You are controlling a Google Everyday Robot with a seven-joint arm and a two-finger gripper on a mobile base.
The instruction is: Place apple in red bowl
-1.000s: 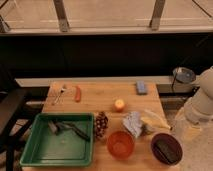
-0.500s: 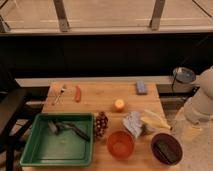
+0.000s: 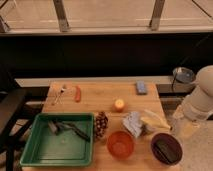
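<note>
The apple (image 3: pixel 119 104) is small, round and yellow-orange with a pale top. It sits on the wooden table (image 3: pixel 97 102) near the middle. The red bowl (image 3: pixel 120 144) stands empty at the table's front edge, straight in front of the apple and about a bowl's width from it. My white arm (image 3: pixel 201 100) hangs at the table's right side. The gripper (image 3: pixel 184 128) is raised beside the right edge, well right of both the apple and the bowl, with nothing visibly in it.
A dark maroon bowl (image 3: pixel 166 148) with a black object stands right of the red bowl. A green tray (image 3: pixel 30 152) with utensils fills the front left. Also here are a brown cluster (image 3: pixel 101 125), crumpled packets (image 3: pixel 134 123), a red-orange stick (image 3: pixel 77 93), a fork (image 3: pixel 60 93) and a blue sponge (image 3: pixel 141 87).
</note>
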